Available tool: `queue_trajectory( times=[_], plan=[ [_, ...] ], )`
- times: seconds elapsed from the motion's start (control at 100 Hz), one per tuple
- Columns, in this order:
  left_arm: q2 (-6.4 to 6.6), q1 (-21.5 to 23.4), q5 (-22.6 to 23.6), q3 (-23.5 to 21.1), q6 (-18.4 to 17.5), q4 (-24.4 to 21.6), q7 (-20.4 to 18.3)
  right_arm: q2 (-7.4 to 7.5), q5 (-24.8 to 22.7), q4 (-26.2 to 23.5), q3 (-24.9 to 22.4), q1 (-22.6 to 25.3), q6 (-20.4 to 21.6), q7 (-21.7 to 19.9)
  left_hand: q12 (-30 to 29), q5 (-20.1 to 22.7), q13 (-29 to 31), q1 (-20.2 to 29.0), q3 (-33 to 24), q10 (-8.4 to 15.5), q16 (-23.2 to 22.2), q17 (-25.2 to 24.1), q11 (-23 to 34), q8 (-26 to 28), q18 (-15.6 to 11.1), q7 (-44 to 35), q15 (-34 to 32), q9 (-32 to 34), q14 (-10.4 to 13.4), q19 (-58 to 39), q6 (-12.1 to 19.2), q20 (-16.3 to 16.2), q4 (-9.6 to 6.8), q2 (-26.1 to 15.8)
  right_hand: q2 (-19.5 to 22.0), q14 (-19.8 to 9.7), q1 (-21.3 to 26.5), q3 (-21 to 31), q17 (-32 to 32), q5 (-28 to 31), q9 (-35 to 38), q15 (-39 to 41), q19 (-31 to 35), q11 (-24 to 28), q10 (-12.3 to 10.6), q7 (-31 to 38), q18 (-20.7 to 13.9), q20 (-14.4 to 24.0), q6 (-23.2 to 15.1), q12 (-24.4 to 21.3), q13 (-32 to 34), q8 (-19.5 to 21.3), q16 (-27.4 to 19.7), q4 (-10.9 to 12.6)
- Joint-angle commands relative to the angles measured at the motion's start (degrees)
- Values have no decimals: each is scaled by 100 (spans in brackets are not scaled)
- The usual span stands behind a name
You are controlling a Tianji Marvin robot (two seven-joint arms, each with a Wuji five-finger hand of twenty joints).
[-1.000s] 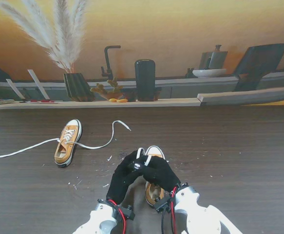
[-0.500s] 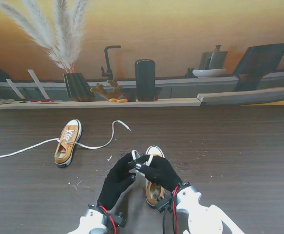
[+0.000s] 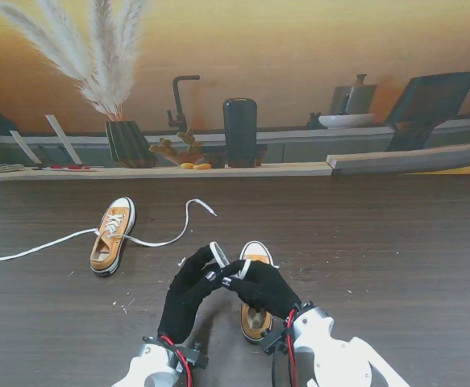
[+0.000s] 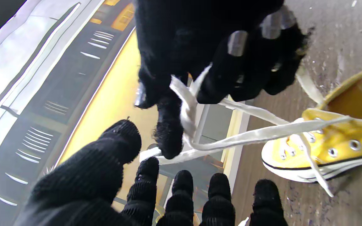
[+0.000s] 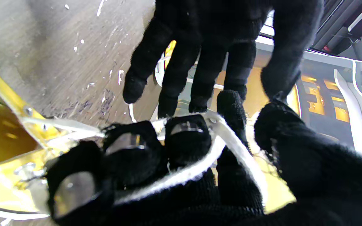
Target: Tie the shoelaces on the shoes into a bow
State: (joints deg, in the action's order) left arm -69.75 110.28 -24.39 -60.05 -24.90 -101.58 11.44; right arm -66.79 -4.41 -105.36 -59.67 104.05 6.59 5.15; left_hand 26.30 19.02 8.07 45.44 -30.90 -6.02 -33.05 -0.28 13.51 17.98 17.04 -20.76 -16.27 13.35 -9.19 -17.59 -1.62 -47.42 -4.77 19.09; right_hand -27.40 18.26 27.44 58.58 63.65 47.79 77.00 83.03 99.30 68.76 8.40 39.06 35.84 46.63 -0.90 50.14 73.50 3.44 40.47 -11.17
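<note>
- Left hand (image 3: 188, 284) has drawn back toward robot, fingers spread, touching lace (image 4: 231, 139).
- Right hand (image 3: 260, 287) pinches lace, hiding most of near shoe (image 3: 255, 321).
- Other shoe (image 3: 112, 235) left, untied.

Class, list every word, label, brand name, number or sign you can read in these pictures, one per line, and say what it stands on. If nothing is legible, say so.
No readable text in any view.
Near shoe: no label or brand mark shows.
Far shoe: too small to show any print.
Black gloves on the left hand and right hand: plain, no lettering.
Items on the shelf behind the table: no legible writing.
</note>
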Motion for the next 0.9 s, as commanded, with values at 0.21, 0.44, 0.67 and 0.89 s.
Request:
queue_trajectory(
  times=[0.21, 0.44, 0.67, 0.89],
  plan=[
    [-107, -71, -221, 56, 274, -343, 105, 93, -62, -20, -61, 58, 20, -280, 175, 679, 207, -65, 619, 83, -48, 168, 416, 885, -596, -1381, -336, 498, 84, 198, 254, -371, 280, -96, -20, 164, 145, -311, 151, -98, 76, 114, 152, 39, 70, 238, 401, -55, -289, -23, 71, -174, -26, -294],
    [-293, -215, 164, 97, 725, -342, 875, 159, -82, -52, -118, 95, 65, -507, 424, 713, 474, 654, 835, -107, 42, 436, 980, 2186, -455, -4660, -626, 1369, -52, 176, 893, -364, 664, 771, 17, 135, 184, -396, 173, -81, 133, 207, 279, 71, 44, 320, 321, -19, -319, -8, 71, -231, 14, -307],
    [-404, -413, 370, 218, 1112, -258, 1220, 179, -38, -53, -127, 101, 73, -594, 608, 945, 2860, 650, -504, -102, 546, 2337, 1139, 3452, 179, -5219, -1200, 3602, -383, -757, 694, 213, 897, 1520, 29, 134, 216, -437, 178, -76, 161, 241, 317, 76, 41, 362, 303, -7, -320, 2, 70, -259, 33, -311],
    [-486, -559, 554, 341, 1111, -150, 1473, 194, -38, -58, -165, 138, 100, -643, 2077, 1229, 4659, 1707, -260, 200, 143, 2828, 487, 4430, -188, -5222, -2330, 4983, -86, -5113, 597, 1459, 896, 1603, 36, 129, 233, -454, 177, -80, 162, 233, 317, 72, 42, 385, 303, -6, -318, 7, 70, -278, 34, -311]
  ],
)
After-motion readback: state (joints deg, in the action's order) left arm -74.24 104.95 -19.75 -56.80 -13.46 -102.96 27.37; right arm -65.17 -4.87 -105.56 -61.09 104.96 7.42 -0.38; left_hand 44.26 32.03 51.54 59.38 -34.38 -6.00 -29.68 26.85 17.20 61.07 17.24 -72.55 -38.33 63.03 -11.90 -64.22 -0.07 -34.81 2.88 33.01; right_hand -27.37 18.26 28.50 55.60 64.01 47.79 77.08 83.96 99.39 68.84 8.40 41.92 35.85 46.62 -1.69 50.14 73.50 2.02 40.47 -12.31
